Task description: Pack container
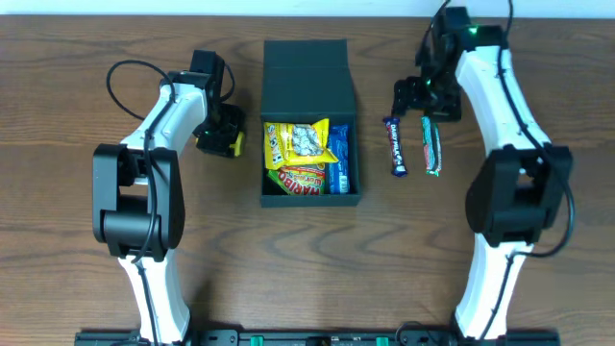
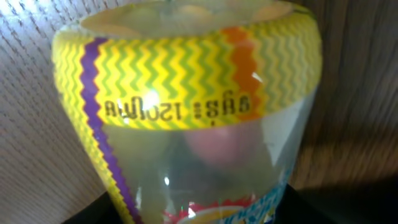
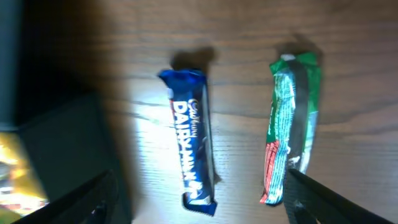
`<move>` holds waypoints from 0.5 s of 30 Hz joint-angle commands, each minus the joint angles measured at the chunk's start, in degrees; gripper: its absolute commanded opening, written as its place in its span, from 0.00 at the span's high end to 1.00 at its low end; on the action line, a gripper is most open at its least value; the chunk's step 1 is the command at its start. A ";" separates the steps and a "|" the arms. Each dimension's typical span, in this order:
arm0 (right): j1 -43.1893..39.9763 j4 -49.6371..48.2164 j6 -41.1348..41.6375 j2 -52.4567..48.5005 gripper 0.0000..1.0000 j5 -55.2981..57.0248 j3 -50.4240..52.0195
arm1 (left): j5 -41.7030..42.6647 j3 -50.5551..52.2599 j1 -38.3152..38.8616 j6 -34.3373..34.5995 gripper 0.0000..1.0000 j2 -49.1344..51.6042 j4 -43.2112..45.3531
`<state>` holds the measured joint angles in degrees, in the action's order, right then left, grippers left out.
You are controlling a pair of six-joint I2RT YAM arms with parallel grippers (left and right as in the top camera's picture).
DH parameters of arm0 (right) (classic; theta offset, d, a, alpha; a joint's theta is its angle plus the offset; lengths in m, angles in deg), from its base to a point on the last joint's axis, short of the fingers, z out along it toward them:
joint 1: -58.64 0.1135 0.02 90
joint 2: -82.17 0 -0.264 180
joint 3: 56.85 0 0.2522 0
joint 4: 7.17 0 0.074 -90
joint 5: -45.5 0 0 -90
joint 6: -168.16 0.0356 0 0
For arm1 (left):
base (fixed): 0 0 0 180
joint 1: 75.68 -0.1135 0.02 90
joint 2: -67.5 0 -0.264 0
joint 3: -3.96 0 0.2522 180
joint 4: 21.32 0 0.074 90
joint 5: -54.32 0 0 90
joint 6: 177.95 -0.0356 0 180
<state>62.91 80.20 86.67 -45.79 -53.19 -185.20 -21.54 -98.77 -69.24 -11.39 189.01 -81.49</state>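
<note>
The dark teal container [image 1: 272, 163] sits mid-table with its flap lid [image 1: 306, 60] open toward the back. It holds a yellow packet [image 1: 303, 140], a red packet [image 1: 300, 179] and a blue packet [image 1: 339, 161]. My left gripper [image 1: 219, 135] is left of the box, shut on a clear snack pack with a yellow zigzag band [image 2: 186, 81] that fills the left wrist view. My right gripper [image 1: 423, 101] is open above the far ends of a blue Dairy Milk bar [image 1: 395, 146] and a green bar [image 1: 431, 146]. In the right wrist view its jaws [image 3: 199, 183] straddle the blue bar [image 3: 189, 137], with the green bar [image 3: 289, 124] beside the right finger.
Brown wooden table [image 1: 77, 58]. The box's corner [image 3: 56, 143] shows dark at the left of the right wrist view. Both bars lie lengthwise, side by side, right of the box.
</note>
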 commanded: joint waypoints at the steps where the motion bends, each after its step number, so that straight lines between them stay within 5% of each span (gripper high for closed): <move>1: 0.35 0.48 -1.62 -1.79 0.18 1.40 0.28 | -2.51 -0.04 -0.09 -4.52 0.56 0.85 -0.61; 10: 3.26 1.09 -4.79 -6.25 0.35 0.31 0.28 | -6.71 -0.66 -0.09 -15.34 0.94 0.39 -4.59; 15: 6.21 -0.17 -5.18 -6.60 0.41 4.20 0.28 | -15.34 -8.11 -0.07 -19.43 0.94 -0.33 -14.71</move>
<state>67.88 80.26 82.60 -51.63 -51.40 -185.13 -29.74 -101.64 -69.20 -26.96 189.08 -94.06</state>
